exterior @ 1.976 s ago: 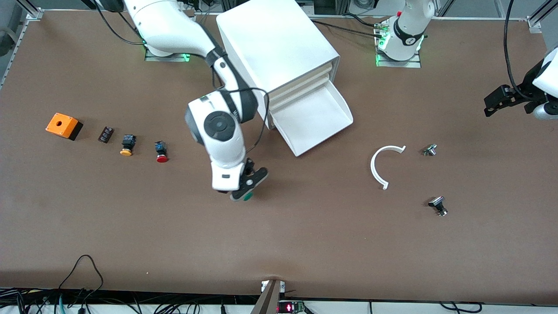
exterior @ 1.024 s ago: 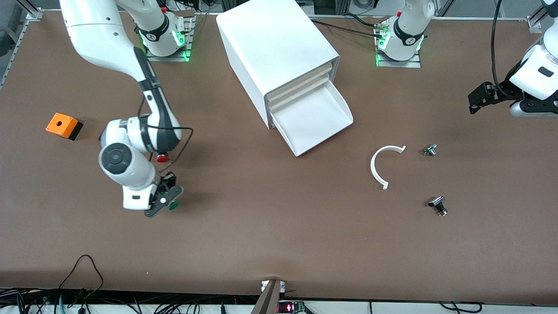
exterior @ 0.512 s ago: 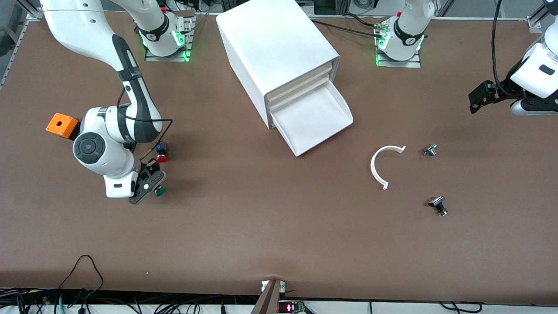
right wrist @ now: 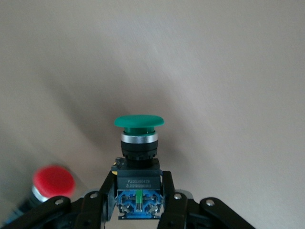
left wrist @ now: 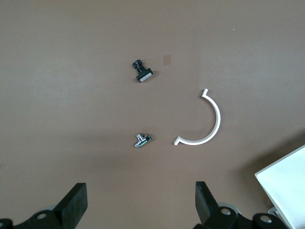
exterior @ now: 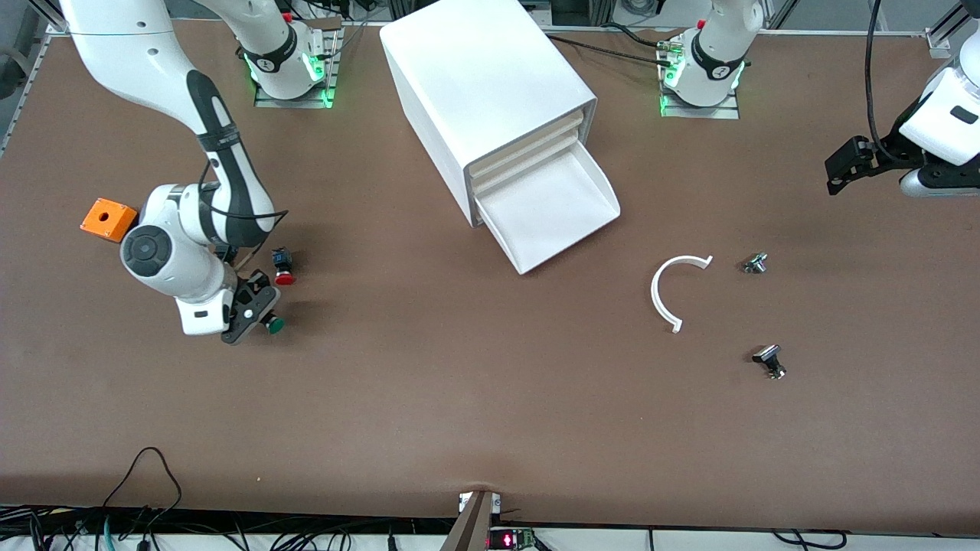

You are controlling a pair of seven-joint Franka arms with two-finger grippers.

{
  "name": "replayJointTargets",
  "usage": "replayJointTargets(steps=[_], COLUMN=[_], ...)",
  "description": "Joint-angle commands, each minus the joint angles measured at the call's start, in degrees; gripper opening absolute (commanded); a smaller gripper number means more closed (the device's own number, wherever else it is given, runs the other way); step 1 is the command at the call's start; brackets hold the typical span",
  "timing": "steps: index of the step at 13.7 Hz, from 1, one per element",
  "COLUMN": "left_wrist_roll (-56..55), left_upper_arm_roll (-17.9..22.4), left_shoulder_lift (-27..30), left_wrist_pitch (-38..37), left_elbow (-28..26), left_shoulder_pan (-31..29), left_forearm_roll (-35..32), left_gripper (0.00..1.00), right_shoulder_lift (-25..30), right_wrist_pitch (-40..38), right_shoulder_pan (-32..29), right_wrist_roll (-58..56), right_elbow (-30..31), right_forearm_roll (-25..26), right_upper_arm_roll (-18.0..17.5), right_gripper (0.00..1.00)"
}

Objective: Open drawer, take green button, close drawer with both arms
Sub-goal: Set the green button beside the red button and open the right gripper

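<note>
Small pale print, too fine to read, sits on the dark blue-black body of the round green-capped pushbutton [right wrist: 138, 148], which the right arm's black two-finger gripper [right wrist: 138, 200] clamps by that body, its jaws shut against both sides, a bright metal collar ringing the smooth domed cap. The gripper [exterior: 253, 317] hangs over the matte brown table [exterior: 459, 398] toward the right arm's end, the green cap [exterior: 274, 325] pointing out sideways, just beside a red-capped pushbutton [exterior: 284, 268] that lies on the surface. An orange plastic box with a round hole in its top [exterior: 107, 219] stands farther toward that end.

The wide, shallow white plastic tray drawer with a flared front lip [exterior: 547, 210] stands pulled out at the bottom of the big, smooth white cabinet [exterior: 482, 84].

The left arm's black two-finger gripper [left wrist: 140, 210] waits with its jaws spread wide and holding nothing, over the left arm's end of the table [exterior: 842, 164]. On the table nearer the front camera lie a thin white plastic half-ring [exterior: 668, 291], a small shiny metal part [exterior: 756, 263] and a small black part with a silvery end [exterior: 769, 360].
</note>
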State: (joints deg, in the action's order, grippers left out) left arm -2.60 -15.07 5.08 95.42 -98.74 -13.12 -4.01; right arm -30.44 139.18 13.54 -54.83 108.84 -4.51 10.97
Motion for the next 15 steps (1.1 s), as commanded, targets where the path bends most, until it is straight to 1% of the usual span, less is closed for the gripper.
replayJointTargets(steps=[1, 2, 3, 5, 6, 8, 9, 11, 12, 15], left_wrist_roll=[-0.3, -0.3, -0.4, -0.4, -0.4, -0.3, -0.4, -0.3, -0.3, -0.1], left_upper_arm_roll=[0.0, 0.0, 0.0, 0.0, 0.0, 0.0, 0.0, 0.0, 0.0, 0.0], left_shoulder_lift=[0.7, 0.7, 0.7, 0.7, 0.7, 0.7, 0.7, 0.7, 0.7, 0.7], left_wrist_pitch=[-1.4, -1.5, -1.5, -1.6, -1.9, -1.9, -1.9, -2.0, -2.0, -2.0], left_elbow=[0.1, 0.1, 0.1, 0.0, 0.1, 0.1, 0.0, 0.0, 0.0, 0.6], left_shoulder_pan=[0.1, 0.1, 0.1, 0.1, 0.0, 0.1, 0.1, 0.0, 0.1, 0.7], left_forearm_roll=[-0.6, -0.6, -0.6, -0.6, -0.6, -0.6, -0.6, -0.6, -0.6, -1.3], left_gripper=[1.00, 1.00, 1.00, 1.00, 1.00, 1.00, 1.00, 1.00, 1.00, 1.00], right_shoulder_lift=[0.2, -0.6, -1.5, -2.4, -2.5, -1.9, -0.8, 2.5, 3.6, 4.6], right_wrist_pitch=[1.3, 1.4, 2.0, 2.2, 2.2, 1.6, 1.3, -2.6, -5.8, -16.6], right_shoulder_pan=[-2.4, -2.4, -2.4, -2.4, -2.4, -2.4, -2.4, -2.4, -2.4, -2.3], right_wrist_roll=[-4.0, -4.1, -4.1, -4.2, -4.2, -4.1, -4.1, -4.0, -3.8, -3.6], right_elbow=[1.2, 1.2, 1.1, 0.9, 0.9, 0.8, 0.3, -1.1, -2.9, -12.0], right_forearm_roll=[-1.3, -1.5, -1.6, -1.6, -1.6, -1.6, -1.6, -1.6, -1.6, -1.7], right_upper_arm_roll=[-1.0, -1.1, -1.1, -1.2, -1.2, -1.6, -2.1, -2.9, -3.3, -3.7], right_gripper=[0.26, 0.27, 0.36, 0.72, 1.00, 1.00, 1.00, 1.00, 1.00, 1.00])
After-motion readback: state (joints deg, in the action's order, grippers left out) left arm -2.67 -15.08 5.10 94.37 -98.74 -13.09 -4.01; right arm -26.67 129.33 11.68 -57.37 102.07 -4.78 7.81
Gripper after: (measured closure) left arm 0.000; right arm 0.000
